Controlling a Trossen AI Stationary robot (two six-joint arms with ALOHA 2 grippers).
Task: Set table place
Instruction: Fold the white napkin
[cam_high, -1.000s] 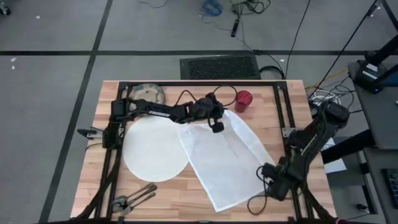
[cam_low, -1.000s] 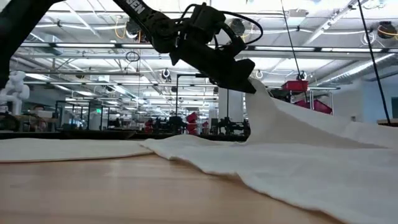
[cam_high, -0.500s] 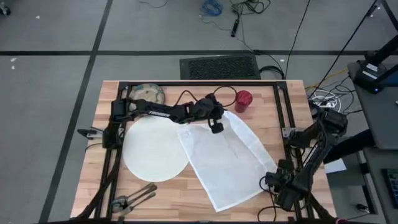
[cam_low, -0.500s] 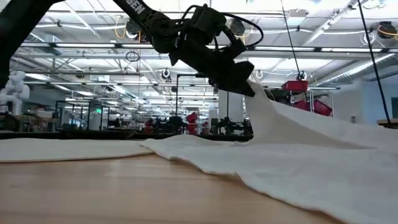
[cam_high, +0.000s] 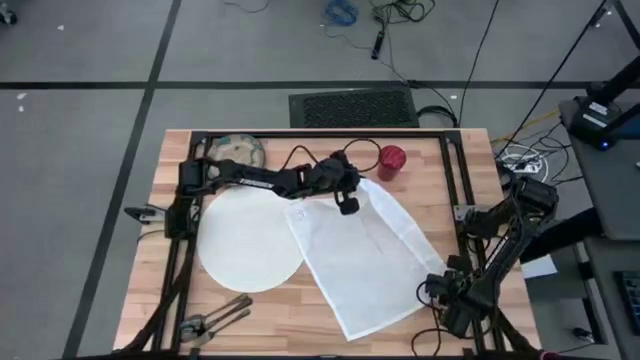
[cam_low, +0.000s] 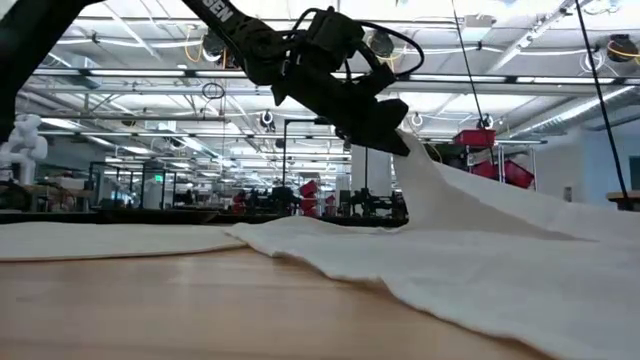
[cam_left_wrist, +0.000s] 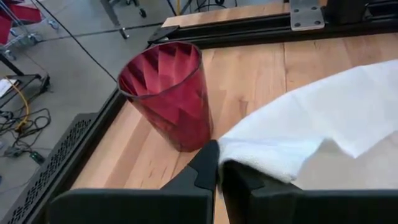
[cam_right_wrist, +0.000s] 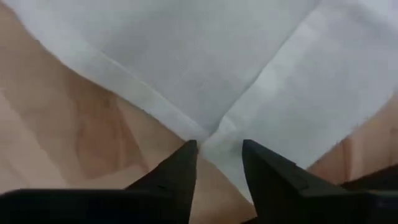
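Beside the red cup (cam_left_wrist: 166, 93), the left pincer (cam_left_wrist: 219, 177) pinches the white napkin's (cam_high: 365, 260) lifted corner.

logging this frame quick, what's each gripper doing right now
Left gripper: shut on the napkin, corner lifted beside the red cup.
Right gripper: open, at the napkin's near corner, not yet gripping.

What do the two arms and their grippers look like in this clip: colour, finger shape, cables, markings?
Both arms are black, built of jointed segments. The left gripper has two flat, matte black fingers tapering to wedge tips; the right gripper has the same dark, angular fingers. A black cable loops over the left arm's wrist. White lettering shows on its upper link, too cut off to read.
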